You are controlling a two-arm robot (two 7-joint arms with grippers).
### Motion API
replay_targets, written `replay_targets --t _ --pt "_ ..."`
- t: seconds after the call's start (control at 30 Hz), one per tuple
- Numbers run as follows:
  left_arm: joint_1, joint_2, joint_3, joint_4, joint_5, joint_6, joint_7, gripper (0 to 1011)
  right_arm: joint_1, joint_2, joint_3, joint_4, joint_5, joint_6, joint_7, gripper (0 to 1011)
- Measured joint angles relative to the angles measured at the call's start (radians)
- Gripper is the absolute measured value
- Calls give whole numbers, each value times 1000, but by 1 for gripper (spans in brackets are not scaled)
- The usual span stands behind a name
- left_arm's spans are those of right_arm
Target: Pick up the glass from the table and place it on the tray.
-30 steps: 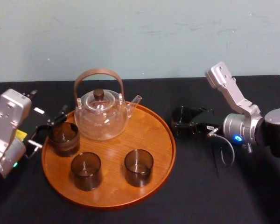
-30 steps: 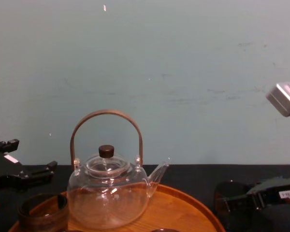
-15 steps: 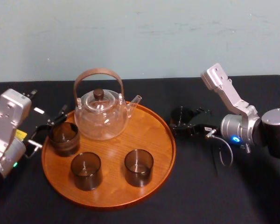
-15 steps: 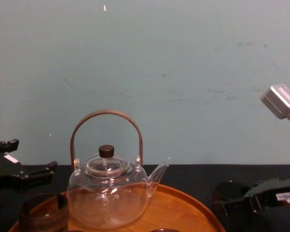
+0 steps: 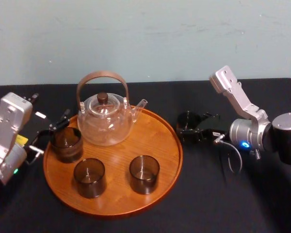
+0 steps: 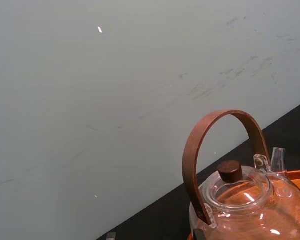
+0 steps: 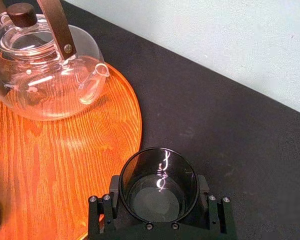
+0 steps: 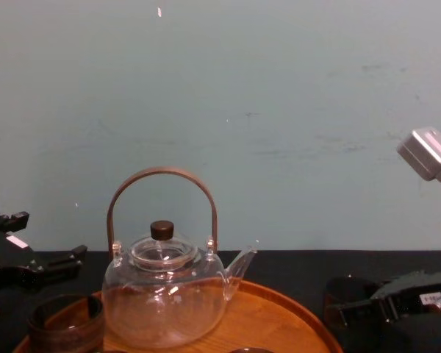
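Just right of the tray [image 5: 153,127], on the black table [image 5: 208,194], the glass [image 7: 159,185] is stood upright and is clasped on both sides by the fingers of the right gripper [image 7: 160,199]. A glass teapot [image 5: 104,121] and three dark cups [image 5: 144,174] are carried on the tray. The left gripper [image 5: 51,136] is held with its fingers spread at the tray's left rim.

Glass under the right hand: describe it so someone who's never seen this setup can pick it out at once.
Find the big round wooden tray, which carries a glass teapot and three dark glasses. Just past its right rim, on the black table, stands a fourth dark glass, held between the fingers of the right hand. It is the only glass standing off the tray.
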Motion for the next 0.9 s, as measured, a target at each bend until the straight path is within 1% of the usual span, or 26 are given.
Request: replay_targets --t 0.53,0.7,0.9 --pt "0 0 0 0 0 0 0 1002 -1 0 2 -1 2 0 0 902" --pt "0 0 0 0 0 0 0 1002 -23 18 21 -37 24 1 14 902" --pt "0 0 0 0 0 0 0 1001 -36 40 36 -85 40 4 18 903"
